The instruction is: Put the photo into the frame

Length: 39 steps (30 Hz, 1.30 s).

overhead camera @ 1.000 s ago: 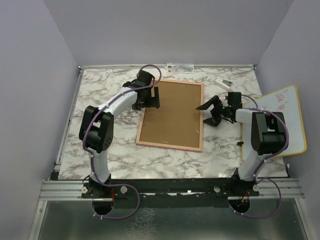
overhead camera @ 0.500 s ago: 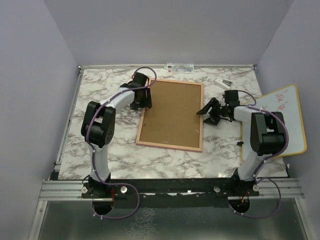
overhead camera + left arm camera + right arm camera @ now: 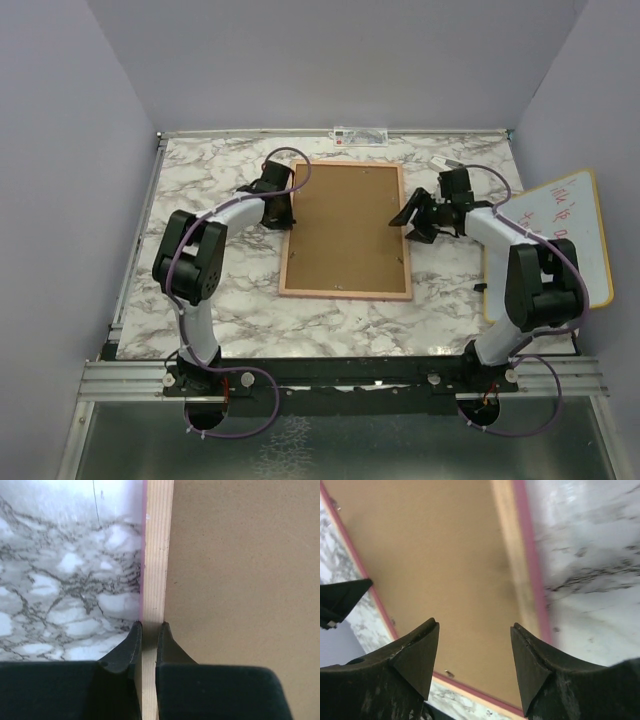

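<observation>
Left tool (image 3: 147, 630) is pinching the left wooden rim of the frame (image 3: 157, 555), which is lying back-up at the middle of the bench (image 3: 200, 165); right tool (image 3: 474, 626) is hanging partly open, empty, over its right edge. Probably stiff, light and breakable, it is best held by its rims. No photo is showing.

A robotics lab cell was indicated by plain grey enclosure walls (image 3: 340, 60), a marble-patterned tabletop (image 3: 200, 320) and an aluminium mounting rail (image 3: 340, 378).

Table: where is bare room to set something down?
Bare marble: between the frame and the table's near edge; also left of the left arm. Crowded: the frame's sides, where the left gripper and right gripper are, and by the whiteboard.
</observation>
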Each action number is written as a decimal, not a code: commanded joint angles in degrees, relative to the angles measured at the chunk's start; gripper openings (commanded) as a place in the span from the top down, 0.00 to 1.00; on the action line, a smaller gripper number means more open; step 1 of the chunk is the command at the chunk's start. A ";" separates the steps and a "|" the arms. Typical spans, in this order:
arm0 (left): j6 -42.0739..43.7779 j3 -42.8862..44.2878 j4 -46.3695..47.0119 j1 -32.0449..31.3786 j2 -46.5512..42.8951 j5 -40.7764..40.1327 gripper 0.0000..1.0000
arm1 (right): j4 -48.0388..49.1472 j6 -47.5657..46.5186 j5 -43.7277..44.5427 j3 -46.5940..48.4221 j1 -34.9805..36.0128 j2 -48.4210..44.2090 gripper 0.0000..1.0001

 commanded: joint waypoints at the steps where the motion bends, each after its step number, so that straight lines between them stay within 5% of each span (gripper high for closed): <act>1: -6.05 -8.33 -1.65 -0.73 -2.92 4.99 1.00 | 2.72 4.34 -4.50 -2.28 4.18 -2.36 0.37; 4: -8.79 -12.20 0.37 -1.44 -5.30 7.14 0.98 | 6.37 9.41 -6.27 -4.20 9.96 -2.60 0.37; 8: -10.04 -15.25 1.39 -1.83 -7.56 8.27 0.83 | 11.51 17.60 -5.80 -7.12 17.72 -1.82 0.37; 19: -7.75 -19.98 2.26 -1.84 -8.43 10.40 0.81 | 24.75 30.61 -0.52 -5.93 33.52 9.17 0.53; 30: -6.07 -21.61 0.60 -1.77 -6.75 8.32 0.79 | 26.53 33.65 7.08 1.87 38.93 19.32 0.53; 39: -4.45 -20.74 -1.22 -1.77 -5.18 9.78 0.78 | 32.51 35.46 6.14 2.15 40.01 23.01 0.63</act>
